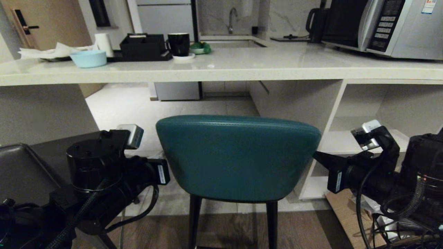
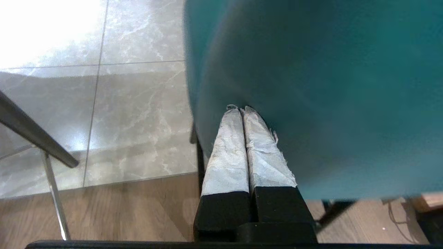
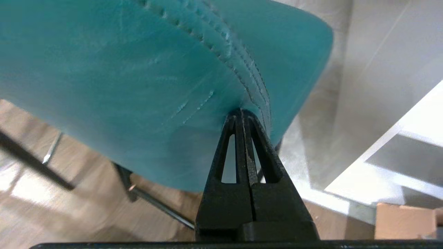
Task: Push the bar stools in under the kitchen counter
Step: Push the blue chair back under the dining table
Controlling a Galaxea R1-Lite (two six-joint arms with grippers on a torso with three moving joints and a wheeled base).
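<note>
Teal stool [image 1: 238, 157]: near side of kitchen counter [image 1: 221, 71], centre | left gripper [image 2: 241, 110]: closed, empty, tips touching backrest's left | right gripper [image 3: 241, 112]: closed, empty, tips touching backrest's right edge

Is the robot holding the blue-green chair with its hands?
No, nothing is held. Both the left gripper and right gripper have their jaws shut, tips pressed against the back of the teal stool.

A home kitchen: stone counter [image 1: 242, 65] with microwave [image 1: 384, 26], sink faucet [image 1: 232, 17], black mug [image 1: 179, 44] and tiled floor [image 1: 138, 107].
</note>
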